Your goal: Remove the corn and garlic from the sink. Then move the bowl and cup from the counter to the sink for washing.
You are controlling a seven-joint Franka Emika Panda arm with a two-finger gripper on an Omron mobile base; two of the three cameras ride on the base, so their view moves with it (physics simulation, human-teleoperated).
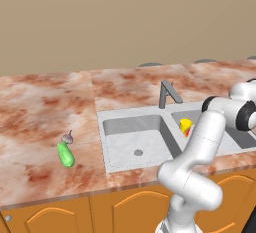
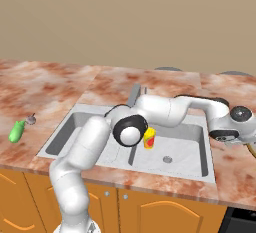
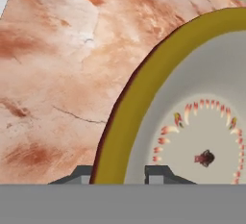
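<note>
On the counter (image 1: 40,107) left of the sink (image 1: 131,138) lie the corn (image 1: 65,155) and the garlic (image 1: 68,138), the garlic just beyond the corn's far end and close against it; whether they touch I cannot tell. In the right base view the same pair sits at the far left, corn (image 2: 16,131) nearer the counter's front edge, garlic (image 2: 31,119) behind it, both well apart from the sink (image 2: 65,132).

The sink's left basin holds only its round drain. The tap (image 1: 168,93) rises at the back, over the divider between the basins. The cup (image 1: 185,125) stands upright in the right basin, near the divider; in the right base view the cup (image 2: 149,138) shows just right of the arm's dark elbow joint, with the right basin's drain a little further right.

The arm reaches across the sink to the counter on its right. There the gripper (image 3: 120,176) is at the bowl (image 3: 192,122), looking down into it. The bowl's thick ochre rim runs up between the two fingertips (image 3: 156,174), one outside the wall, one inside over the grey interior with its ring of red marks. The jaws are spread on either side of the rim; whether they already press it I cannot tell. In the right base view a sliver of the bowl (image 2: 251,150) shows at the right edge, beside the wrist.
</note>
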